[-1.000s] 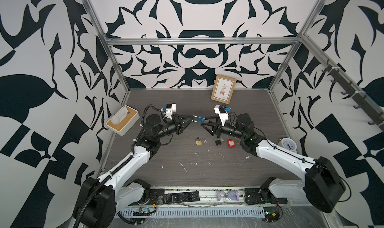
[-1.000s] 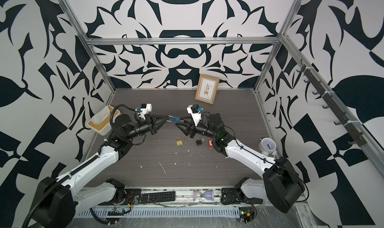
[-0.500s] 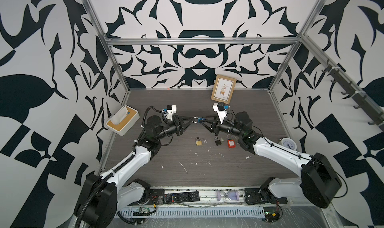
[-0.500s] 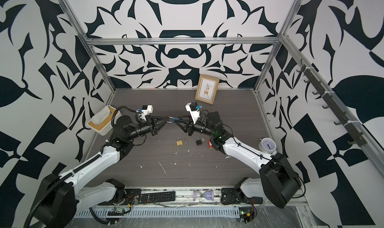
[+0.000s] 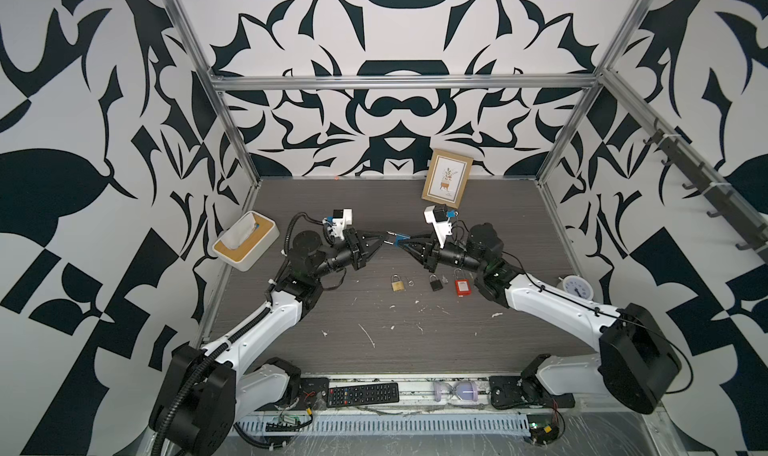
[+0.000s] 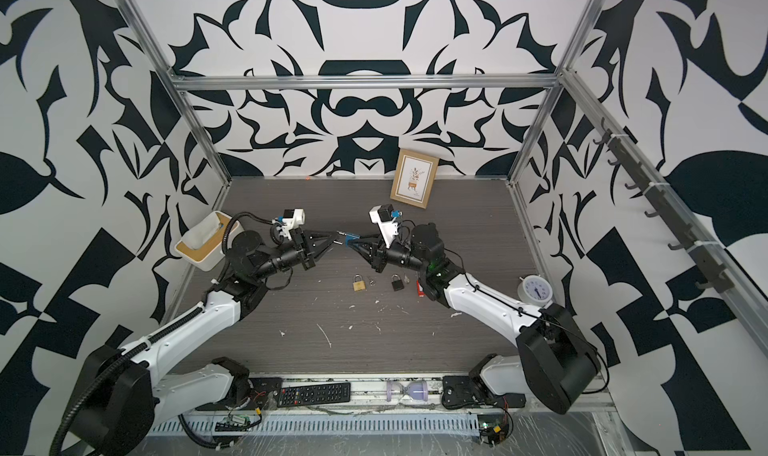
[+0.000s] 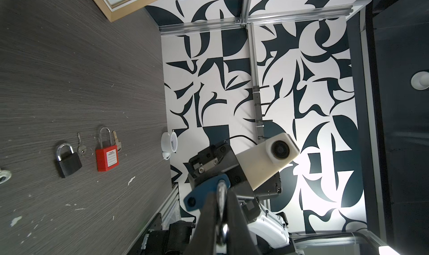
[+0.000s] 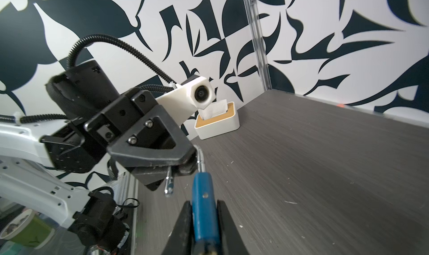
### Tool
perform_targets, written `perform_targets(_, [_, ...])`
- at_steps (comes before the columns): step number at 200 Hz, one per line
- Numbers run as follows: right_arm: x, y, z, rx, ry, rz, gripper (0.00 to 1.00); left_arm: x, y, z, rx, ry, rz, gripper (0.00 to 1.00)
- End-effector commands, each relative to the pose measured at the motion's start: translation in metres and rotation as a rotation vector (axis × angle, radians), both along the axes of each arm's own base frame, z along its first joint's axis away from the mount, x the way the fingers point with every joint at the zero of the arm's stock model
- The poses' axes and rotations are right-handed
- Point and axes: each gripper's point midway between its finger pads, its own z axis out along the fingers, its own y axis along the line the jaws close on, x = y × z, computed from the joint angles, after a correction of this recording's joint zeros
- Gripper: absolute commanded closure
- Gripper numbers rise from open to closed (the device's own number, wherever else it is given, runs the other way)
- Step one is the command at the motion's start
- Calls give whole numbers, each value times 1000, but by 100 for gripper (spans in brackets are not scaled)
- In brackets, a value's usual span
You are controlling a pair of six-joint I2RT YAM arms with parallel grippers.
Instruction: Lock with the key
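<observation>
Blue padlock (image 5: pixel 402 238) midair: L fingers (image 7: pixel 205 219) pinch shackle (image 8: pixel 201 160), R fingers (image 8: pixel 183 226) clamp body (image 8: pixel 204 209).

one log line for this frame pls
phase: mid-air handover | left gripper: shut on blue lock by shackle | right gripper: shut on its body | brass lock, black lock, red lock: on table
</observation>
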Motion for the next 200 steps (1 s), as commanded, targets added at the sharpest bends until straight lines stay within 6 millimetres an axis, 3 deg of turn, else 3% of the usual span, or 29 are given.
perform_targets(1, [-3, 1, 34, 69, -49, 13, 91, -2, 0, 4, -16, -39, -10, 100])
perform_targets(8, [-4, 2, 34, 69, -28, 19, 100, -2, 0, 2, -8, -42, -11, 100])
perform_targets(23, [-1, 1, 35, 75, 31, 12, 100, -3, -1, -3, 21, -67, -17, 100])
perform_targets(26, [-1, 0, 34, 79, 41, 12, 100, -3, -1, -4, 29, -73, -18, 92])
perform_targets(35, [0, -3, 36, 98, 79, 23, 100, -3, 1, -10, 59, -89, -14, 53])
perform_targets(42, [1, -7, 37, 122, 123, 28, 100, -2, 5, -15, 87, -102, -4, 33])
perform_targets(51, [6, -15, 40, 155, 191, 32, 100, -1, 12, -21, 134, -128, 15, 18])
perform_targets(62, [14, -25, 37, 165, 328, 42, 100, 1, 23, -33, 219, -146, 55, 12])
perform_targets(69, [18, -30, 33, 161, 429, 66, 100, 2, 29, -36, 277, -187, 83, 12])
perform_targets(85, [6, -26, 28, 155, 594, 232, 100, 0, 42, -43, 403, -279, 140, 13])
perform_targets(96, [2, -28, 24, 187, 655, 251, 100, 0, 50, -44, 454, -332, 179, 14])
perform_targets(117, [-5, -31, 16, 187, 677, 253, 100, -4, 60, -48, 514, -369, 211, 14])
perform_targets(150, [-5, -37, -12, 90, 685, 157, 100, -13, 56, -48, 502, -369, 170, 21])
perform_targets(200, [-16, -35, -22, 76, 716, 233, 100, -17, 50, -52, 432, -363, 141, 21])
